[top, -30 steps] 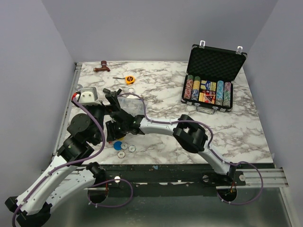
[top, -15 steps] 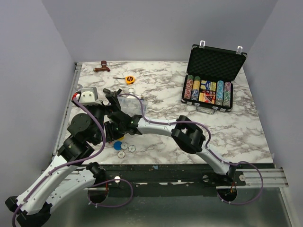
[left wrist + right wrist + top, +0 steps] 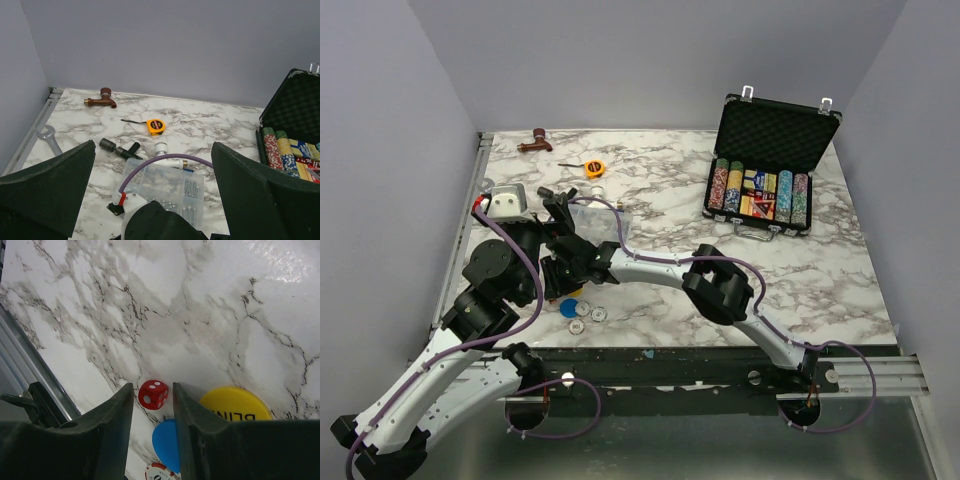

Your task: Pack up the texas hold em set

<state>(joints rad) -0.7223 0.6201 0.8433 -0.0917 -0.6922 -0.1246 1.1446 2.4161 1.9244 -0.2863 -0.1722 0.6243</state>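
The black case (image 3: 765,150) stands open at the back right, with rows of coloured chips (image 3: 760,192) and the orange card box inside. It also shows in the left wrist view (image 3: 295,110). My right gripper (image 3: 153,387) is low over the table near the front left (image 3: 560,285). Its jaws stand either side of a small red die (image 3: 153,394), with narrow gaps and no contact. A yellow disc (image 3: 235,402), a blue disc (image 3: 167,442) and a red-and-white chip (image 3: 160,472) lie just beside it. My left gripper (image 3: 152,150) is wide open and empty above the right wrist.
A clear plastic compartment box (image 3: 167,187) of small parts lies just beyond the grippers. A yellow tape measure (image 3: 156,126), a brown tap (image 3: 101,98), black and white pipe fittings (image 3: 120,148) and a wrench (image 3: 48,137) lie further back left. Three white discs (image 3: 587,320) sit near the front edge.
My right gripper has closed slightly. The left arm has not visibly moved.
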